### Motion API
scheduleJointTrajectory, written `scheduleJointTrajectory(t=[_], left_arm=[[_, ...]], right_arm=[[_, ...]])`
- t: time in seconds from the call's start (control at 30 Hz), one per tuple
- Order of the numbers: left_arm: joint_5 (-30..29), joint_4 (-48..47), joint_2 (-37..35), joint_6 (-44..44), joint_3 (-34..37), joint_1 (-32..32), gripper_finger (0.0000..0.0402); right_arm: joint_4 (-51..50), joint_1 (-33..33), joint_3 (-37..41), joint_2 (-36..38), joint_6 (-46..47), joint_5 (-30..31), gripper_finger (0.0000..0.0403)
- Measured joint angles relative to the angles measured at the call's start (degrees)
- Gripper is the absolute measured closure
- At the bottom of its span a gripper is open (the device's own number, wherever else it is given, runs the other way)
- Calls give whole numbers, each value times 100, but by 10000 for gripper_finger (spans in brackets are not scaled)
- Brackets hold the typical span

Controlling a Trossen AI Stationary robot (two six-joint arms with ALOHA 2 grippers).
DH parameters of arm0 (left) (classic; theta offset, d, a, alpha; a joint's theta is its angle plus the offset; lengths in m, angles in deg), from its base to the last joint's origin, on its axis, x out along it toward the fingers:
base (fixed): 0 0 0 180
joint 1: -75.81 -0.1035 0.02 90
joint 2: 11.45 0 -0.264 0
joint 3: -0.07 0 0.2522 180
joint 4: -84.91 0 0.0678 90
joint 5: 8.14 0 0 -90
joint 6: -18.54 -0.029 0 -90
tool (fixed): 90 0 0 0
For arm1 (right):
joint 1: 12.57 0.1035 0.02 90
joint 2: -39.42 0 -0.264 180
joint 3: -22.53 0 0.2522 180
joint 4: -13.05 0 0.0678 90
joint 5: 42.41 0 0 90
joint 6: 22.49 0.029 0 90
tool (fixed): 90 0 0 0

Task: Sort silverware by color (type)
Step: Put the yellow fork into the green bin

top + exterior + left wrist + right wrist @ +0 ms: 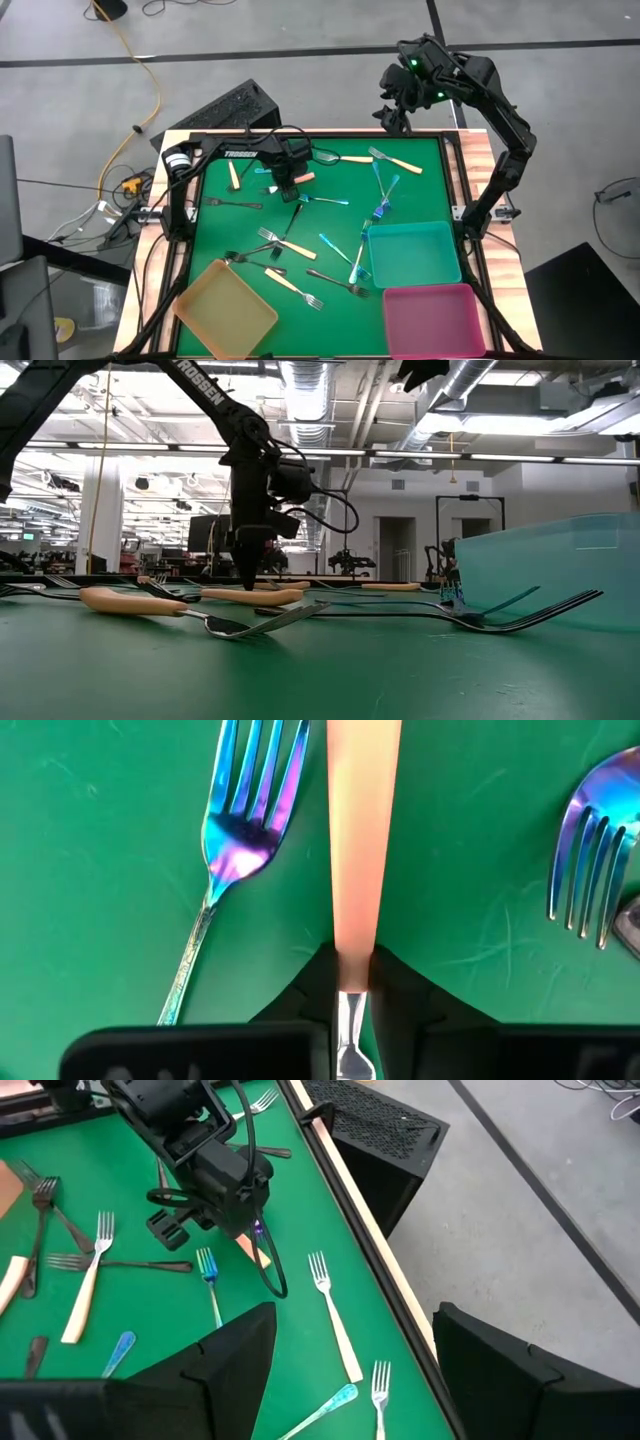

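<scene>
Forks lie scattered on the green mat point(420, 200): dark-grey ones such as point(235, 203), cream-handled ones such as point(285, 245), and iridescent blue-purple ones such as point(380, 205). My left gripper point(288, 182) is down at the mat near the far edge, shut on a cream-handled fork point(303, 177). In the left wrist view an iridescent fork point(240, 820) lies beside it and another point(590, 850) lies farther off. My right gripper point(370, 1380) hangs open, high above the table's far edge point(400, 110). My left gripper point(350, 1010) pinches the cream-handled fork between its two fingers, where the cream handle meets the metal neck point(350, 982). The fingers come from above, pointing down, one on each side of the fork. The handle point(365, 820) runs out ahead; whether it is lifted clear, I cannot tell.
A yellow tray point(225, 310) sits at the near left; a teal tray point(413, 252) and a pink tray point(433, 320) sit at the near right. A wooden rim point(460, 170) frames the mat. A black box point(225, 108) stands beyond the far left corner.
</scene>
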Motion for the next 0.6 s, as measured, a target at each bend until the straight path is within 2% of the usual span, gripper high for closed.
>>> scheduleJointTrajectory(t=[0.17, 0.33, 0.6], left_arm=[[203, -8, -113, 131, 10, 49, 388], [306, 44, -573, 179, -114, 107, 389], [685, 487, -1631, 598, -118, 103, 389]], right_arm=[[71, 14, 0, 3, 19, -13, 112], [98, 15, 0, 11, 19, -110, 112], [350, 11, -2, 13, -42, -875, 112]])
